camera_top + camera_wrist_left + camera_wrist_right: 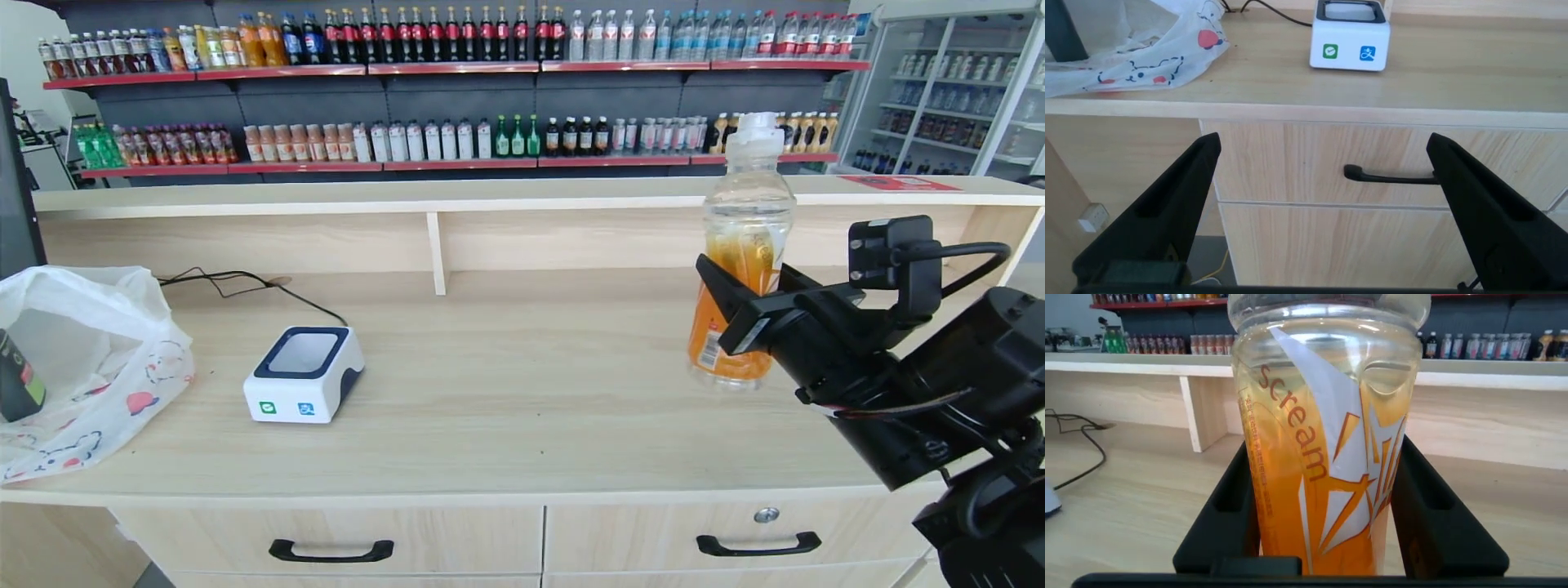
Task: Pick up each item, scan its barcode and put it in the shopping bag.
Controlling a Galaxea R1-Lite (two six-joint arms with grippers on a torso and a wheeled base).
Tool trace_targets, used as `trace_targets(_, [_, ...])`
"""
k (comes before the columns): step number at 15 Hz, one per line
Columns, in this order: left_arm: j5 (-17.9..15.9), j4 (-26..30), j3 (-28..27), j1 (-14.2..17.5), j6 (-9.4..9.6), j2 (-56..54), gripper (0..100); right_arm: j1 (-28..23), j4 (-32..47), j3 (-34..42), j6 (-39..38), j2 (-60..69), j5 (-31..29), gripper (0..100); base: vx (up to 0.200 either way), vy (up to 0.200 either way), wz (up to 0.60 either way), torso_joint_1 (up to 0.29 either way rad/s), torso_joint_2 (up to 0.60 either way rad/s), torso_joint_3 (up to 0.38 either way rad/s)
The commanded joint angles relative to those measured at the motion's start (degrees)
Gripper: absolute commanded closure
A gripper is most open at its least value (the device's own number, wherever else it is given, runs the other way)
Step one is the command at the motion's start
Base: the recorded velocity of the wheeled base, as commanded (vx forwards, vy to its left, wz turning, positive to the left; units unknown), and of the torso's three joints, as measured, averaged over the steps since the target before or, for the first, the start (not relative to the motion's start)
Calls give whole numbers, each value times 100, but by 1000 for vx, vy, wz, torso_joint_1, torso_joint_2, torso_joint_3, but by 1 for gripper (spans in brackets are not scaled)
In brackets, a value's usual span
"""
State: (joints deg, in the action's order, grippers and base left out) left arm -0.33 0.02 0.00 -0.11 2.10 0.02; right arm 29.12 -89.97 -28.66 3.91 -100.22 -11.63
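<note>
Right gripper (pixel 727 309) clamped on orange drink bottle (pixel 747 212), bottle near upright between its jaws, left gripper (pixel 1323 147) jaws wide, drawer handle (pixel 1388 175) beyond their gap, barcode scanner (pixel 1349 45) farther on counter (pixel 1454 90), shopping bag (pixel 1143 53) beside scanner

The right gripper (pixel 1327 535) holds a clear bottle (pixel 1327 449) with orange drink in it, one black finger on each side. Behind the bottle is a wooden counter (pixel 1135 506) with a black cable (pixel 1078 453), then shelves of drinks (pixel 1151 345).
</note>
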Motion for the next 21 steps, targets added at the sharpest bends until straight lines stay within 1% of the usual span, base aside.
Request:
trace_targets(1, [-2, -2, 0, 2, 1, -2, 0, -38, -3, -34, -5, -6, 3, 100, 0, 0, 0, 0, 0, 0])
trace_targets(3, [-2, -20, 0, 2, 1, -2, 0, -38, -3, -26, -5, 2, -6, 100, 0, 0, 0, 0, 0, 0])
trace_targets(7, [-2, -20, 0, 11, -16, -2, 0, -38, -3, 18, -13, 108, 3, 100, 0, 200, 0, 11, 10, 4])
trace_targets(11, [15, -46, 0, 11, -148, -2, 0, -38, -3, 141, -5, 310, 3, 100, 0, 200, 0, -1, -3, -1])
trace_targets(13, [24, -46, 0, 11, -175, -2, 0, -38, -3, 185, -5, 354, 3, 100, 0, 200, 0, 0, 0, 5])
trace_targets(21, [24, -46, 0, 11, -183, -2, 0, -38, -3, 300, 4, 495, 3, 100, 0, 200, 0, 4, 4, 2])
